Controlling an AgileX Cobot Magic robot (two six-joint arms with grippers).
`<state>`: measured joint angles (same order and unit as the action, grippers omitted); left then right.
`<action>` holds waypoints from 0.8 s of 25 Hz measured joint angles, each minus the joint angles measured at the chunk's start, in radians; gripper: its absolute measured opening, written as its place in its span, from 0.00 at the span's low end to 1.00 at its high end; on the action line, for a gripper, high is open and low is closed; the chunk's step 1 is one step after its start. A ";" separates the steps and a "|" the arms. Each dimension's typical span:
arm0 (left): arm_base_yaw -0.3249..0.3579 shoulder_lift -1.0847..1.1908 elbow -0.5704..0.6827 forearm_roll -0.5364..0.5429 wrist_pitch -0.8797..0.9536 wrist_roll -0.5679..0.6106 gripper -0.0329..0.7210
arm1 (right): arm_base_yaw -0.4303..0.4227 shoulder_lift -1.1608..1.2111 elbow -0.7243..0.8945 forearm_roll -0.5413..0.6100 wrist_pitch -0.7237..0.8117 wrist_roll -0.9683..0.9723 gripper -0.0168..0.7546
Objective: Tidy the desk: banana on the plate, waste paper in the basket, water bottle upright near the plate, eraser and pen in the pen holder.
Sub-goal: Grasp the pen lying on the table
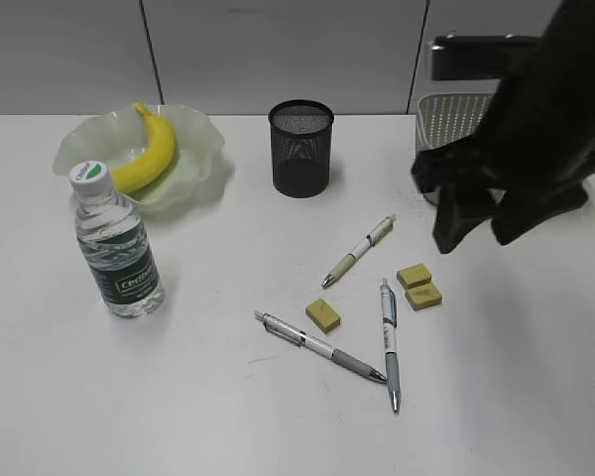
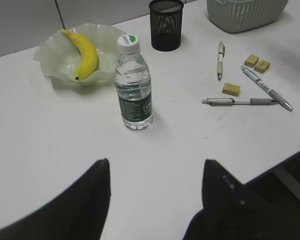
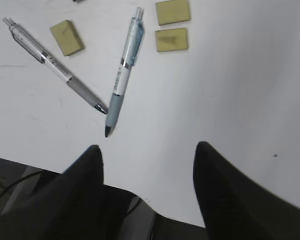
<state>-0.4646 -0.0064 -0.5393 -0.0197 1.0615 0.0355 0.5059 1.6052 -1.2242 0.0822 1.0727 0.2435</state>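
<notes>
The banana [image 1: 154,149] lies in the wavy green plate [image 1: 203,129]. Beside the plate the water bottle [image 1: 117,248] stands upright. Three pens [image 1: 359,251] [image 1: 320,346] [image 1: 389,342] and three yellow erasers [image 1: 323,315] [image 1: 414,275] [image 1: 423,296] lie on the desk [image 1: 208,397] in front of the black mesh pen holder [image 1: 300,149]. My right gripper [image 1: 476,236] hangs open and empty above the desk, right of the erasers and in front of the basket [image 1: 446,119]. My left gripper [image 2: 155,162] is open over bare desk, short of the bottle [image 2: 134,85]. The waste paper is out of view.
The desk's front edge runs just under my right gripper [image 3: 146,146], with a blue pen [image 3: 121,75] and a grey pen [image 3: 55,62] ahead of it. My right arm hangs in front of the basket. Grey wall panels close off the back.
</notes>
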 joint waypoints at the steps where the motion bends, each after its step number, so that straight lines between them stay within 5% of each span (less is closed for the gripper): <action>1: 0.000 0.000 0.000 0.000 0.000 0.000 0.62 | 0.022 0.026 -0.011 -0.003 0.001 0.025 0.61; 20: 0.000 0.000 0.000 0.000 0.000 0.000 0.62 | 0.081 0.416 -0.081 0.029 -0.176 0.111 0.61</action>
<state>-0.4646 -0.0064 -0.5393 -0.0197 1.0615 0.0355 0.5867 2.0209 -1.3055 0.1109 0.8965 0.3543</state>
